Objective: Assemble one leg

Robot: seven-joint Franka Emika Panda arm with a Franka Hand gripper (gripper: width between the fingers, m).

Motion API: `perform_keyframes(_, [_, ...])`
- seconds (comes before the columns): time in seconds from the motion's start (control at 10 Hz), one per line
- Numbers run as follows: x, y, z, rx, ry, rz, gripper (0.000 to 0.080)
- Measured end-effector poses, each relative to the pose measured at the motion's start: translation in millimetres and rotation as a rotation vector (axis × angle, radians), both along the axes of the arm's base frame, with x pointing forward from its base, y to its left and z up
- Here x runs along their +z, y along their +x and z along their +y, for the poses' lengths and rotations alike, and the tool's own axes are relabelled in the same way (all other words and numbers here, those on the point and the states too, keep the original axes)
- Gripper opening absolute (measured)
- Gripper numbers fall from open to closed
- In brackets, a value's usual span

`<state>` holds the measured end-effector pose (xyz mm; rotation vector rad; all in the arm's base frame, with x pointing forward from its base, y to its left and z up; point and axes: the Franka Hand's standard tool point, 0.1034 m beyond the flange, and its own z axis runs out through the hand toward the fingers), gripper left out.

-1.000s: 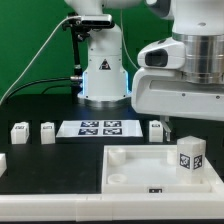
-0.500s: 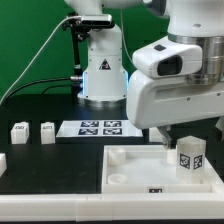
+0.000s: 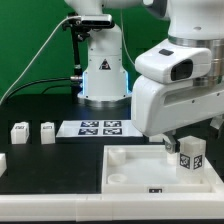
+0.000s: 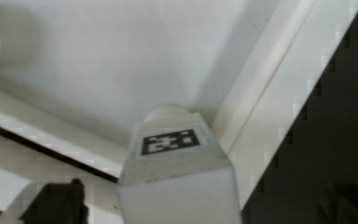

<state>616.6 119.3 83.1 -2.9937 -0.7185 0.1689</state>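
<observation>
You see a green backdrop (image 3: 30, 40) behind a black table (image 3: 50, 160) under even, bright studio lighting.

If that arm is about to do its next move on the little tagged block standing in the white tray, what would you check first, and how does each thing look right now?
1. Leg standing upright in the tray: ok.
2. Its tag readable from the wrist view: ok.
3. Pincer over the leg: ok, the arm hangs just above it.
4. Pincer open: ok, the fingers are spread apart.
5. Pincer touching the leg: cannot tell.
6. Spare legs beside the marker board out of the way: ok.
</observation>
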Motion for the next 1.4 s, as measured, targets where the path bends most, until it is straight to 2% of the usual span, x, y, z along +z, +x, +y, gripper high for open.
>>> perform_keyframes(0.1, [0.0,0.0,-0.1,0.0,0.0,0.0,0.064])
perform_keyframes(0.2, [0.0,0.0,-0.1,0.0,0.0,0.0,0.0477])
perform_keyframes(0.3, [0.0,0.0,-0.2,0.0,0.0,0.0,0.0477])
perform_keyframes(0.4, [0.0,0.0,-0.2,0.0,0.0,0.0,0.029])
perform_keyframes(0.8, [0.0,0.1,-0.2,-0.05,-0.004,0.001,0.0294])
perform_keyframes(1.1, [0.0,0.4,3.1,-0.532,-0.021,0.014,0.0294])
perform_keyframes(1.4, [0.1,0.1,5.5,-0.886,-0.045,0.045,0.0294])
